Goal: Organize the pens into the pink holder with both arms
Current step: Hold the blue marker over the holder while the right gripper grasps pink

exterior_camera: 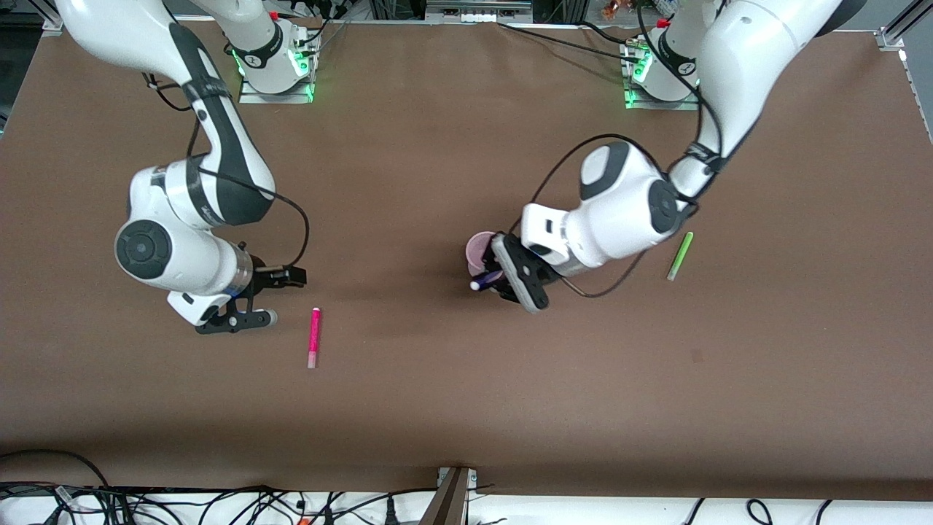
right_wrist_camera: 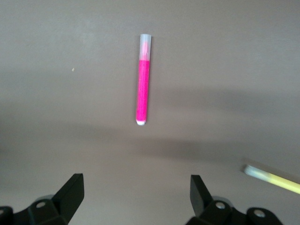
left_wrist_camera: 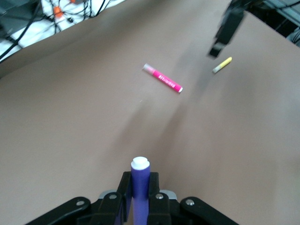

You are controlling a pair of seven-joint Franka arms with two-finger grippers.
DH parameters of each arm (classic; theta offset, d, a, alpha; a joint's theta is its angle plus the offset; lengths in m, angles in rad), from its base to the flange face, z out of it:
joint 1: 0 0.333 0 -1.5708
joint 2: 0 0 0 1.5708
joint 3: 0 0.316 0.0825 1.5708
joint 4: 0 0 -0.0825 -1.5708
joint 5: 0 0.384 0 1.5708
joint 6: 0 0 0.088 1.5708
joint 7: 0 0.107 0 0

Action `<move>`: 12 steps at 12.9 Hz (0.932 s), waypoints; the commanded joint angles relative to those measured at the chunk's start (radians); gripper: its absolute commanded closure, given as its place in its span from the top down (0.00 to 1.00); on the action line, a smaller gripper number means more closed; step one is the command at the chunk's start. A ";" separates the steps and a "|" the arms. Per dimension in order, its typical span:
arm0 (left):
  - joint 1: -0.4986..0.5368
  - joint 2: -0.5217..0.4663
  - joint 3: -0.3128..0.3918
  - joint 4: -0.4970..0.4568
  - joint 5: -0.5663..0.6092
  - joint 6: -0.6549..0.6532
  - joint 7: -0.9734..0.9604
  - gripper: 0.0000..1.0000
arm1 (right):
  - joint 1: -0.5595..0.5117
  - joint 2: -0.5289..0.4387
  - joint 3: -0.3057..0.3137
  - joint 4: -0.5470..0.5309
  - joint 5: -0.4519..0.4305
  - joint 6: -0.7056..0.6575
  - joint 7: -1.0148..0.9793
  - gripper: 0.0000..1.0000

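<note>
Right hand: fingers spread wide and holding nothing, hovering well above the bench toward the right arm's end, just beside the magenta pen. The right wrist view shows this pen lying flat and centred ahead of the spread fingers. The yellow pen lies close by the right hand (hidden under the arm in the front view).

The pens look light, rigid and smooth-barrelled, so they are likely to roll or slip if pinched off-centre. The recommended hold is across the barrel at mid-length, fingers square to the pen's axis. The magenta pen has open bench on every side, giving ample room for a vertical descent.

Left hand: pressed together, pinching the dark blue-purple pen near one end, with the white-tipped end projecting past the fingertips. It hangs just beside the pink holder, near the bench centre, with the pen not yet in the cup. The holder appears thin-walled and light (liable to tip if its rim is struck), so the pen probably needs to go in tip-down and clear of the rim.

The light green pen lies flat toward the left arm's end, well apart from the holder and well inside the bench edge.
</note>
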 commanded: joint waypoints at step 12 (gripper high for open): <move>0.016 -0.015 -0.052 -0.225 -0.020 0.202 0.019 0.00 | 0.023 0.226 -0.010 0.018 -0.004 0.280 0.112 0.53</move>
